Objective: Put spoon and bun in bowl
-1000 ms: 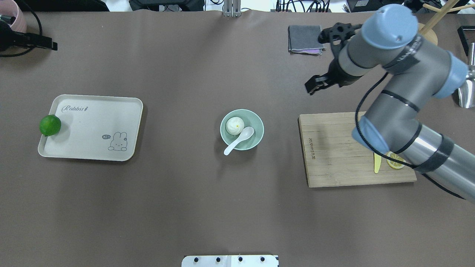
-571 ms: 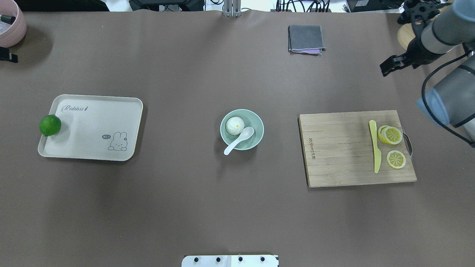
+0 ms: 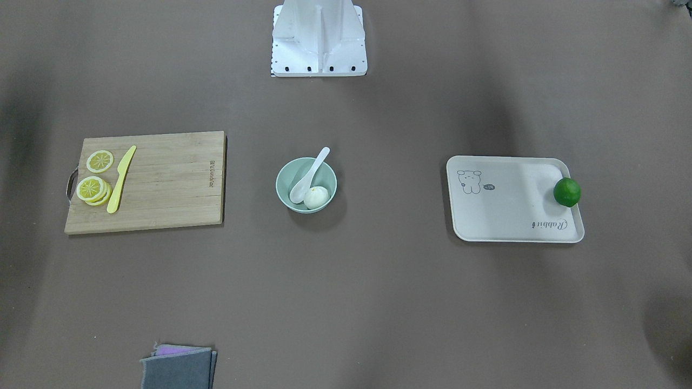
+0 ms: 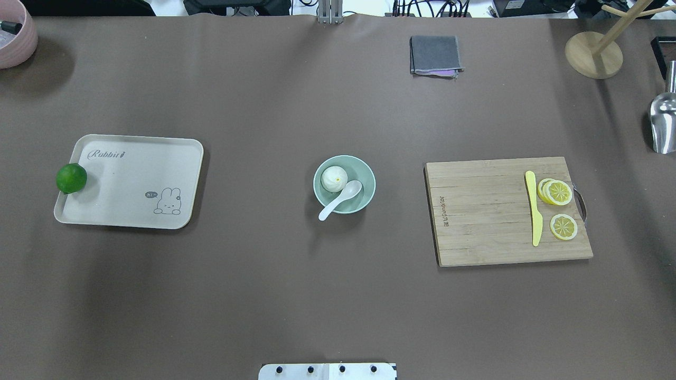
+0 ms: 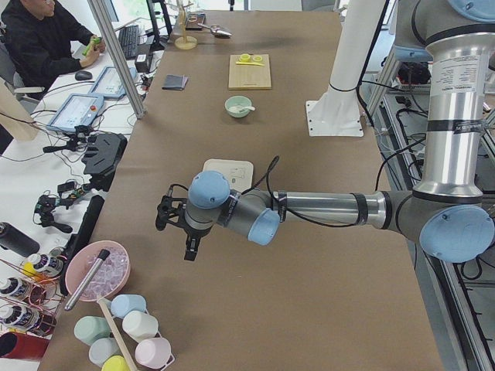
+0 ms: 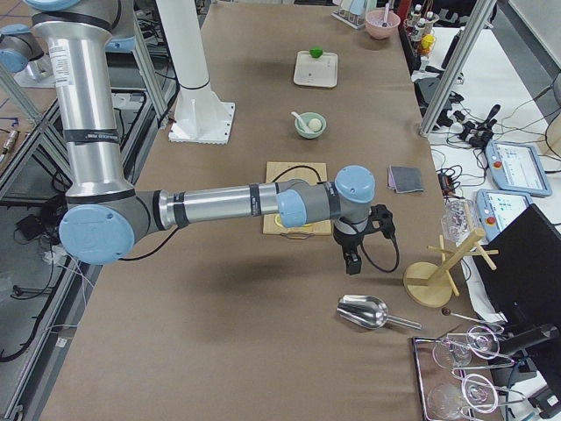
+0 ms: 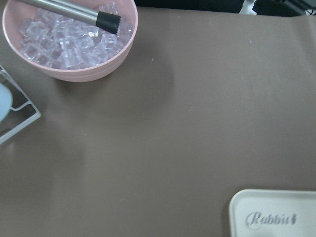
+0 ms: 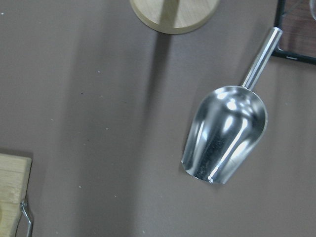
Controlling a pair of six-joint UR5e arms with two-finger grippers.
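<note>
Front-facing view: the spoon [image 3: 308,175] and the bun [image 3: 316,198] lie in the bowl [image 3: 281,186]; no pincer shows. Left side view: the bowl sits well beyond the left gripper [image 5: 176,232]; it is empty, but you cannot tell whether it is open or closed. Right side view: likewise, the right gripper [image 6: 351,260] is empty, but you cannot tell whether it is open or closed. Judge placement complete; the next move needs no grasp.

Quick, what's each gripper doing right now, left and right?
Left gripper: empty; cannot tell if open or closed, only a side view shows it.
Right gripper: empty; cannot tell if open or closed, only a side view shows it.
</note>
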